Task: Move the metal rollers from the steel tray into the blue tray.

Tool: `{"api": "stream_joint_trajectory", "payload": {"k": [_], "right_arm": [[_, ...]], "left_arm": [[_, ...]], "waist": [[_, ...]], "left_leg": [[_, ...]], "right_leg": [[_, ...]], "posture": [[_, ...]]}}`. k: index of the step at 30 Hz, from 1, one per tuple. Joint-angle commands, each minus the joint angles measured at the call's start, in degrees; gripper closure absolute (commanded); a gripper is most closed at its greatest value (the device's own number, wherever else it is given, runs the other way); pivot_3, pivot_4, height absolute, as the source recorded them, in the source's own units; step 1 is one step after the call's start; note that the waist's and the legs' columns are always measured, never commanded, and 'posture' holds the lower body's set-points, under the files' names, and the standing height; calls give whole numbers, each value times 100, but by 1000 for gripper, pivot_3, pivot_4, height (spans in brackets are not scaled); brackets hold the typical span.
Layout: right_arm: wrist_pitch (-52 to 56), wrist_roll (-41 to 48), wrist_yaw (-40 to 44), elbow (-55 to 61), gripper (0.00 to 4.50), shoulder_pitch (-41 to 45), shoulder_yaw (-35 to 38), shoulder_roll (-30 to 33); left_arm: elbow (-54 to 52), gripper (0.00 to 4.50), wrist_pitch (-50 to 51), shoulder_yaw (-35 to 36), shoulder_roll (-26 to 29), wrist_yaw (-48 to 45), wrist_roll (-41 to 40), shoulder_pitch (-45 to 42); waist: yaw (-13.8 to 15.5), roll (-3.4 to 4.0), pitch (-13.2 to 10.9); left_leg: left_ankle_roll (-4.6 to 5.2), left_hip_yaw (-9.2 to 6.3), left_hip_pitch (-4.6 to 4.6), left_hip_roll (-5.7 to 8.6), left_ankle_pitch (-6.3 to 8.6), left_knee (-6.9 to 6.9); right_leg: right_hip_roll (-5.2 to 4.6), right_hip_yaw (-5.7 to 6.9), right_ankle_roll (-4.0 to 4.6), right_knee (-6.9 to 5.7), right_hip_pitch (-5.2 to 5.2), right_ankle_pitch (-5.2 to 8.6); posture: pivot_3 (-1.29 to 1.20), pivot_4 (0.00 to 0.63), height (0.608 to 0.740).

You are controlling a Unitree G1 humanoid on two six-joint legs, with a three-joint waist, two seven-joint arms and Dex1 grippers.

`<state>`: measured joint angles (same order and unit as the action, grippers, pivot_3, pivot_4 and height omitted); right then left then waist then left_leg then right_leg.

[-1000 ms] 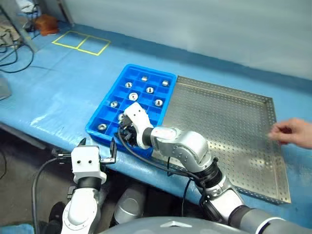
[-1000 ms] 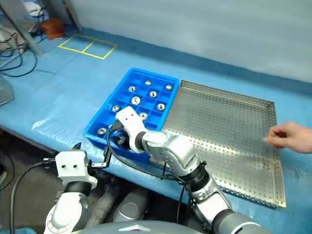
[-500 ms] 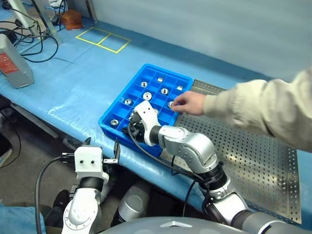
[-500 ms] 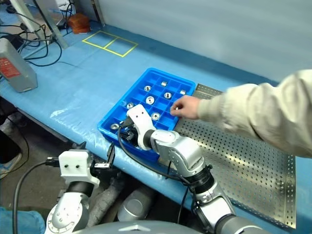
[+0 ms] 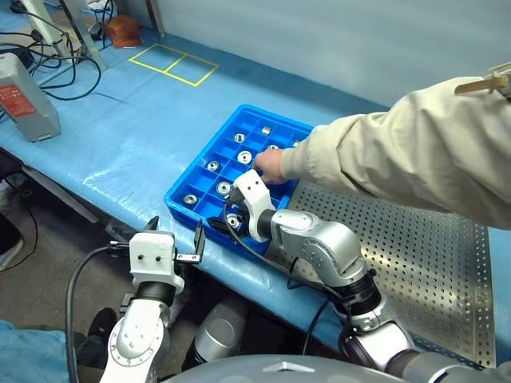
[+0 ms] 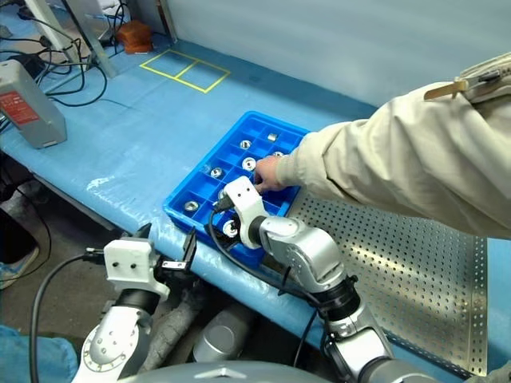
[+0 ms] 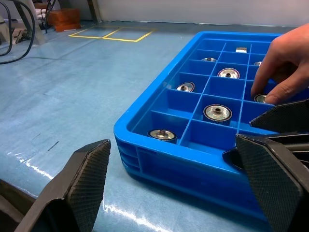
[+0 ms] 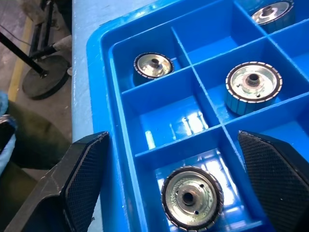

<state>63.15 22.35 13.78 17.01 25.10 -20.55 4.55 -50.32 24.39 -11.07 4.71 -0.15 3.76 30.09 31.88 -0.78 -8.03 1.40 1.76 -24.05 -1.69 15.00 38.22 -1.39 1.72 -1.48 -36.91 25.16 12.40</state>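
**Blue grid under my right fingers, a sleeve across the steel**

Beige sleeve (image 5: 407, 152) of a person covers the far right part of the blue tray (image 5: 185, 177) and the far-left corner of the steel tray (image 5: 447, 263), so I cannot count what sits in the compartments beneath it. The person's hand (image 5: 270, 165) reaches into the blue grid, fingertips on 1 roller there. My own right forearm hides the compartments at the tray's near right corner in the head views.

My right gripper (image 8: 174, 188) hangs over the near edge of the blue tray with its jaws spread wide, holding nothing; 1 roller (image 8: 192, 197) lies loose in the compartment directly between the fingers. My left gripper (image 7: 178, 188) is level, just off the tray's near-left corner and apart from it, jaws also spread wide and empty.

Left of the blue tray the blue-covered table (image 5: 104, 136) is open room out to the yellow tape squares (image 5: 172, 64). The 2 trays sit side by side, touching or nearly so.

The metal rollers (image 5: 213, 166) lie 1 to a compartment; at least 7 are visible, several compartments between them bare. The visible perforated floor of the steel tray carries no rollers.
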Motion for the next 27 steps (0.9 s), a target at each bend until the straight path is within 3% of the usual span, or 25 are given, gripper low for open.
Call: {"api": "stream_joint_trajectory", "payload": {"k": [1,27], "right_arm": [[98,84,171,407,18,44,-19,106],[272,10,54,576,18,1,72,49]], "left_arm": [[-63,0,-29,29,9,-53,-47,-94],[88,0,14,-91,-9,-164,-89,-246]], "waist": [[0,0,0],[-132,1,0]], "left_leg": [[0,-3,0,0,0,3],[-4,-38,9,0,-1,12]], "right_leg": [[0,3,0,0,-2,0],[0,36,11,1,-54,7]], "posture": [[514,150,740],[493,150,740]]}}
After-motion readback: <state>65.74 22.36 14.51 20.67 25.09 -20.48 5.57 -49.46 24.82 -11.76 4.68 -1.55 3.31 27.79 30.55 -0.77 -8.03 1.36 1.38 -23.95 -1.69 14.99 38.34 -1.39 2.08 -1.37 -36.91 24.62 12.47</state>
